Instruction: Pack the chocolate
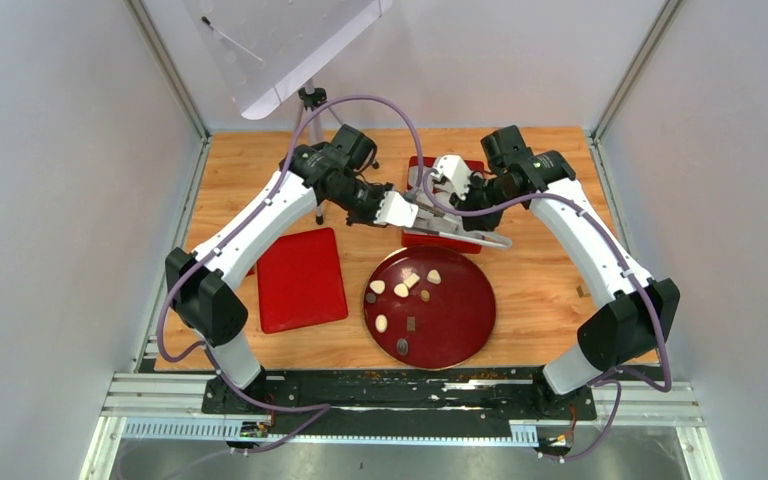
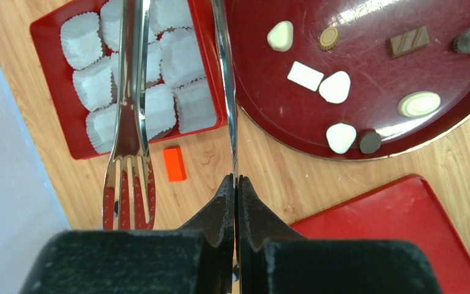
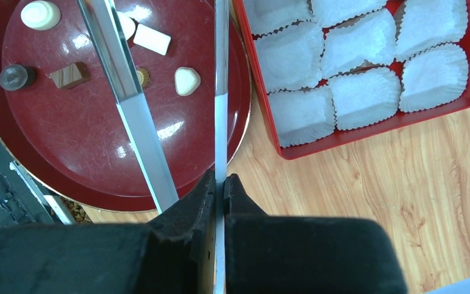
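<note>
Several pieces of chocolate (image 1: pixel 405 290), cream-white and dark brown, lie on a round dark red plate (image 1: pixel 480 320). The left wrist view shows the chocolate (image 2: pixel 335 86) at upper right; in the right wrist view the chocolate (image 3: pixel 187 81) lies at upper left. Metal tongs (image 1: pixel 455 232) hang above the plate's far edge, between the two arms. My left gripper (image 2: pixel 237 179) is shut on one thin blade of the tongs (image 2: pixel 226 92). The right gripper (image 3: pixel 222 177) is shut on a blade of the tongs (image 3: pixel 221 92) too. The left gripper (image 1: pixel 418 212) and right gripper (image 1: pixel 468 205) almost meet.
A red box (image 2: pixel 79 150) of white paper cups (image 2: pixel 82 40) stands behind the plate (image 2: pixel 281 110), partly hidden by the grippers in the top view. A small orange block (image 2: pixel 174 163) lies beside it. A flat red lid (image 1: pixel 300 278) lies left of the plate.
</note>
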Tool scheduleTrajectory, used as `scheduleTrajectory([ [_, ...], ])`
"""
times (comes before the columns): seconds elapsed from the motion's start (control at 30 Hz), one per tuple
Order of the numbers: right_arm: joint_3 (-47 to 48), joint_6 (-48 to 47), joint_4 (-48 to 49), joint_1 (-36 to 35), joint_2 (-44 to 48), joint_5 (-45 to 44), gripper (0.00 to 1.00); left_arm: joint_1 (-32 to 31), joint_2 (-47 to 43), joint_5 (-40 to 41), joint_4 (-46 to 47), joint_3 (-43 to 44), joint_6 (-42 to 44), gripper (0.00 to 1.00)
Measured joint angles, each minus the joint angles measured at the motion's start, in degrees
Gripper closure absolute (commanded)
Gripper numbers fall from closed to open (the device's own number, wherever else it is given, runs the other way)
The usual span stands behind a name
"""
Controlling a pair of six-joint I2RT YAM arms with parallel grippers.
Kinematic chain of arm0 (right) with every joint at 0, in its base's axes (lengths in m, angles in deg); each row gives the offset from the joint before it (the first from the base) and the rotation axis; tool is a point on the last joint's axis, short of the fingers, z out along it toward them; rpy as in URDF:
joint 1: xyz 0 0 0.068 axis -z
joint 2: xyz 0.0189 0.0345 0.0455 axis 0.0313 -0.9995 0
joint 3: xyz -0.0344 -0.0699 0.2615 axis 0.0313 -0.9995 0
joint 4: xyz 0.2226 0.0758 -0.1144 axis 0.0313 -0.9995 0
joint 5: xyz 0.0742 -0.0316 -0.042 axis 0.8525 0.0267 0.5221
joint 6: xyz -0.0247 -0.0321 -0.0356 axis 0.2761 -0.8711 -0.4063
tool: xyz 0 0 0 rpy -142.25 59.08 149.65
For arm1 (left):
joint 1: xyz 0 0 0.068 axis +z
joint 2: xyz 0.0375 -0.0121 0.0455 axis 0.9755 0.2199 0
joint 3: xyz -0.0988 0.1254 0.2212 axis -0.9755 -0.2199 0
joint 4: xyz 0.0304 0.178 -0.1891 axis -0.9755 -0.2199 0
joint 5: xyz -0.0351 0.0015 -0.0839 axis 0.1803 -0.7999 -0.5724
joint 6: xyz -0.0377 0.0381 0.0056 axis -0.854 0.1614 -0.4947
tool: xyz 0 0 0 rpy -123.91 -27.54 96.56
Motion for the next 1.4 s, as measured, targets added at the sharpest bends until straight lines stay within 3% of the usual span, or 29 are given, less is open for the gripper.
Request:
scheduleTrajectory([
  [0.07,0.0,0.4,-0.3,0.0,0.0,0.2,0.79,0.6,0.4,-1.0,0.4,0.0,-1.1,1.0],
  [0.2,0.0,3.0,-0.3,0.8,1.6,5.4,0.21,4.5,0.5,-5.3,-0.1,-0.3,-0.8,1.0],
  [0.27,-0.1,5.2,0.7,1.7,4.1,9.4,0.05,7.0,0.6,-7.8,-1.9,-0.3,1.0,1.0],
  [0.43,-6.8,13.6,11.3,4.9,15.3,18.6,0.03,11.3,0.8,-12.4,-9.6,-0.8,11.6,1.0],
  [0.53,-9.8,16.6,16.9,5.7,19.0,22.3,0.05,10.7,0.8,-16.9,-10.6,-2.7,11.7,1.0],
  [0.63,-9.4,15.8,18.3,5.6,16.8,24.3,0.05,10.5,0.9,-20.3,-11.0,-3.7,10.0,1.0],
  [1.0,0.5,6.6,5.6,5.6,0.7,28.1,0.04,12.9,2.1,-28.3,-6.6,-7.1,-0.6,1.0],
  [1.4,0.0,3.3,2.3,5.2,0.2,28.3,0.11,13.0,2.1,-31.0,5.4,-11.2,-12.3,1.0],
])
